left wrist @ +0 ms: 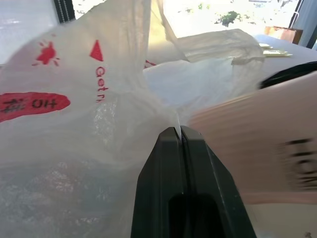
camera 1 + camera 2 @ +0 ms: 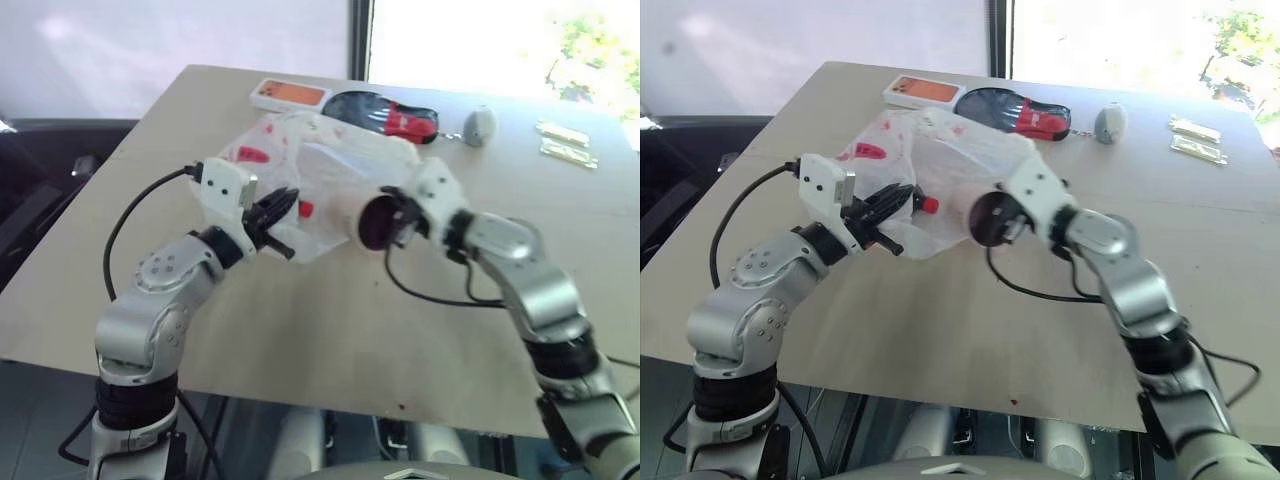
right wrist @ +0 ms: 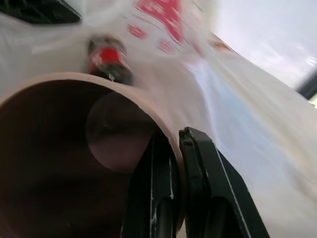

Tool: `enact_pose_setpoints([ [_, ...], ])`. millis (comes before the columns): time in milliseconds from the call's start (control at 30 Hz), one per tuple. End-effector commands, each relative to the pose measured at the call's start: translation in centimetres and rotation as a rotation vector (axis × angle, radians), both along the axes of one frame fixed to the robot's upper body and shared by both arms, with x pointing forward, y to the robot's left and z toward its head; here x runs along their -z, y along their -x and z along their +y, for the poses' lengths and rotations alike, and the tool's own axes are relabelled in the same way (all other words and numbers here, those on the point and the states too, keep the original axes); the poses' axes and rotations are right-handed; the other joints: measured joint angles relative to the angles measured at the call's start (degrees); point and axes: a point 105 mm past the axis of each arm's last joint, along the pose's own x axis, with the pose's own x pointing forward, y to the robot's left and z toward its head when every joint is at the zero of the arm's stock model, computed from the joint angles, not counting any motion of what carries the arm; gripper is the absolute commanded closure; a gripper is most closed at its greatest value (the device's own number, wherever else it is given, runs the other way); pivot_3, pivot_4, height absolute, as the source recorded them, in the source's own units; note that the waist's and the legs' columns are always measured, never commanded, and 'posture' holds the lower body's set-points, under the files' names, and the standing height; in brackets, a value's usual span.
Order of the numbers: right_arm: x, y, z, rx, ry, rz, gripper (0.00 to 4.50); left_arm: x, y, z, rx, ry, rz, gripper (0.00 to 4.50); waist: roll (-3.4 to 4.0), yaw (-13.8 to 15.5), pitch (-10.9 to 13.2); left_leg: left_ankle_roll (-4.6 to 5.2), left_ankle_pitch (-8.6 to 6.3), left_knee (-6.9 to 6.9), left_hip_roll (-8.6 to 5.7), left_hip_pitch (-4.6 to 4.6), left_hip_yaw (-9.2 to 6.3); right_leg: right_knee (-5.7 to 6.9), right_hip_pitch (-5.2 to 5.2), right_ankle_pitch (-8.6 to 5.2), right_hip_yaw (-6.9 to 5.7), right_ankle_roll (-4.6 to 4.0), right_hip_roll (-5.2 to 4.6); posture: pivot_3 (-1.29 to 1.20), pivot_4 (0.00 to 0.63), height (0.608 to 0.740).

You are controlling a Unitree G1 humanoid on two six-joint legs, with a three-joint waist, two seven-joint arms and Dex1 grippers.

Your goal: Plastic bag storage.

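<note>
Left gripper (image 2: 283,212) is pinching the bag (image 2: 330,175) while right gripper (image 3: 174,144), jaws clamped on the cup's (image 2: 378,222) rim, is lining up at 3 o'clock; stuffing probably comes next.

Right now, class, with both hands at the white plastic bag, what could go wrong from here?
1. The left hand pinches only a thin fold of the crinkly translucent white plastic bag; the film might slip out or tear.
2. The right hand grips just the rim of the pinkish cup; it could twist loose.
3. The small red-labelled bottle lies close by and may be knocked.
</note>
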Motion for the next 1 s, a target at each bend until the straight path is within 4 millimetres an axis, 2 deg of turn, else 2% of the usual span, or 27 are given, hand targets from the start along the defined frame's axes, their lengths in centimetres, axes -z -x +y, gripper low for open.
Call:
enact_pose_setpoints([
  [33,-2.4,-4.0,3.4,0.098,-0.067,-0.157,4.39,-1.2,1.4,-0.4,-0.004,0.007,-0.049,4.5,-0.02,-0.3,0.0,0.0,0.0,-0.01,-0.02,-0.03,0.0,0.0,0.0,0.0,0.0,0.0,-0.01,0.0,0.15,0.74],
  [100,-3.0,-5.3,5.3,0.11,-0.079,-0.204,4.39,-1.1,1.7,-0.4,-0.014,0.011,-0.045,4.5,-0.02,-0.6,0.0,0.0,0.0,-0.02,-0.04,0.0,0.04,0.02,0.0,0.01,0.04,-0.02,-0.01,0.0,0.15,0.74],
  [167,-3.7,-6.5,6.2,0.132,-0.129,-0.201,3.66,-0.9,2.0,-0.3,-0.031,0.012,-0.038,4.5,-0.02,-0.3,0.0,-0.01,0.0,-0.09,-0.03,-0.01,-0.01,0.02,-0.02,0.01,0.0,-0.04,-0.02,0.0,0.15,0.74],
  [200,-4.1,-6.6,6.8,0.127,-0.13,-0.21,3.44,-0.8,2.2,-0.1,-0.041,0.012,-0.035,4.5,0.0,-0.4,0.0,-0.01,-0.01,-0.1,-0.03,-0.02,-0.02,0.02,-0.02,0.01,0.0,-0.04,-0.02,0.0,0.15,0.74],
  [300,-4.4,-6.2,8.2,0.052,-0.095,-0.229,2.03,-0.9,2.2,0.3,-0.071,0.016,-0.032,4.5,0.0,-0.3,0.0,-0.01,-0.01,-0.15,-0.04,-0.08,-0.06,-0.09,-0.03,0.02,-0.04,-0.04,-0.04,0.0,0.15,0.74],
  [367,-4.0,-5.6,8.2,-0.036,-0.073,-0.22,1.07,-0.8,2.1,0.6,-0.093,0.027,-0.025,4.5,0.0,-0.3,0.0,0.0,-0.01,-0.15,-0.05,-0.08,-0.08,-0.14,0.01,0.02,-0.04,-0.03,-0.07,0.0,0.15,0.74],
  [433,-3.7,-4.9,7.2,-0.102,-0.064,-0.208,1.07,-0.6,2.0,0.8,-0.107,0.025,-0.02,4.5,0.0,-0.3,0.0,0.0,-0.01,-0.16,-0.05,-0.06,-0.08,-0.12,0.01,0.02,-0.03,-0.03,-0.06,0.0,0.15,0.74],
  [533,-3.6,-3.1,4.6,-0.169,-0.077,-0.159,1.07,-0.5,1.7,1.0,-0.125,0.027,-0.014,4.5,0.0,0.0,0.0,0.0,-0.01,-0.17,-0.05,-0.09,-0.18,-0.12,0.03,0.02,-0.05,-0.04,-0.07,0.0,0.15,0.74],
  [667,-3.1,2.4,1.1,-0.317,-0.009,-0.06,1.07,-0.3,1.2,1.2,-0.138,0.028,-0.011,4.5,0.03,0.1,0.0,0.0,-0.02,-0.19,-0.05,-0.14,-0.24,-0.16,0.03,0.02,-0.07,-0.03,-0.09,0.0,0.15,0.74],
  [767,-3.8,5.0,-0.7,-0.33,-0.015,-0.008,1.07,-0.3,0.9,1.2,-0.14,0.029,-0.01,4.5,0.08,-0.5,0.0,-0.01,-0.02,-0.22,-0.02,-0.07,-0.22,-0.12,0.01,0.02,-0.05,-0.04,-0.07,0.0,0.15,0.74],
  [833,-4.7,4.3,-2.1,-0.211,0.003,-0.046,1.07,-0.3,0.7,1.1,-0.133,0.026,-0.011,4.5,0.1,-0.7,0.0,-0.03,-0.01,-0.24,0.03,0.02,-0.15,-0.07,0.01,0.02,0.0,-0.05,-0.02,0.0,0.15,0.74],
  [900,-5.6,2.6,-3.9,-0.036,0.023,-0.109,1.07,-0.3,0.6,1.0,-0.124,0.021,-0.012,4.5,0.09,-0.6,0.0,-0.08,0.02,-0.25,0.03,0.1,-0.14,0.05,0.02,0.02,0.0,-0.06,-0.01,0.0,0.15,0.74],
  [1000,-5.6,0.7,-4.8,0.1,0.046,-0.123,1.07,-0.3,0.5,0.8,-0.114,0.015,-0.012,4.5,0.09,-0.3,0.0,-0.07,0.02,-0.21,-0.02,0.08,-0.11,0.11,0.01,0.02,0.01,-0.06,-0.04,0.0,0.15,0.74],
])
